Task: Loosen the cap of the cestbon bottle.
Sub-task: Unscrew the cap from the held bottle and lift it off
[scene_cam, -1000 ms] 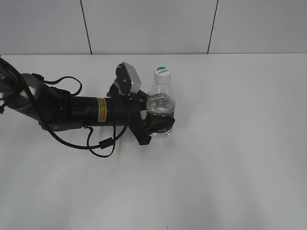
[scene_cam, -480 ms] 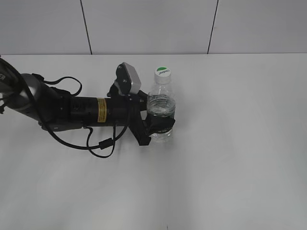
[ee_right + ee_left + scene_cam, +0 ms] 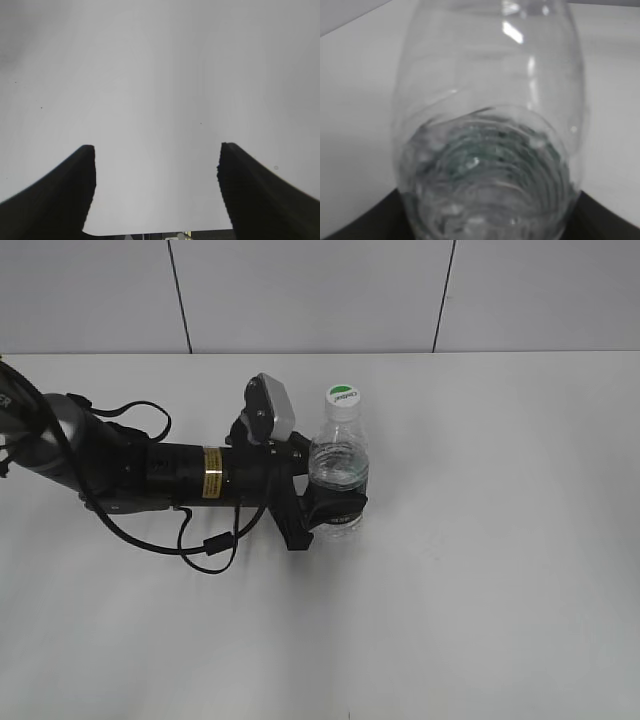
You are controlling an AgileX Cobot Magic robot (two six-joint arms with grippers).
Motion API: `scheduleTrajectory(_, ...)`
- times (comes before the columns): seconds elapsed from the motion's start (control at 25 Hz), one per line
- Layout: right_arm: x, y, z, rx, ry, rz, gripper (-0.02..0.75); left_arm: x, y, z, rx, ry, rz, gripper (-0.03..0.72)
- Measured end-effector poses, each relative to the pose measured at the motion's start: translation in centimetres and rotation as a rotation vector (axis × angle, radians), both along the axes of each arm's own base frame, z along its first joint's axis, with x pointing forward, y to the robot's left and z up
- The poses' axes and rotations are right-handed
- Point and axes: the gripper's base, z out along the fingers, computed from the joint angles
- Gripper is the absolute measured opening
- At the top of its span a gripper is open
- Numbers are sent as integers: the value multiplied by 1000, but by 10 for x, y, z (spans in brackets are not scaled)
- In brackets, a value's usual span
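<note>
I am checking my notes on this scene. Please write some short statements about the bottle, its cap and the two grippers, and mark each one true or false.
1. The bottle stands upright on the table. True.
2. The cap lies on the table beside the bottle. False: it sits on the bottle's neck.
3. The left gripper is closed around the lower part of the bottle. True.
4. The right gripper holds the cap. False: its jaws are open with only bare table between them.
5. The bottle is full to the neck. False: water fills only part of it.
</note>
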Motion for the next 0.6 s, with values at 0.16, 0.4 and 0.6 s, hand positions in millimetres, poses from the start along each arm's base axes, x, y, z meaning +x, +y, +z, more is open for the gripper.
scheduleTrajectory(0.16,37,1,-6,-6,105,6,520,-1,0,0,1,5,-11,409)
scheduleTrajectory(0.4,84,3,-13,-8,220,8,484,-3,-1,0,-11,66,-11,409)
scheduleTrajectory(0.6,126,5,-14,2,212,9,468,-5,-1,0,-14,105,-26,409)
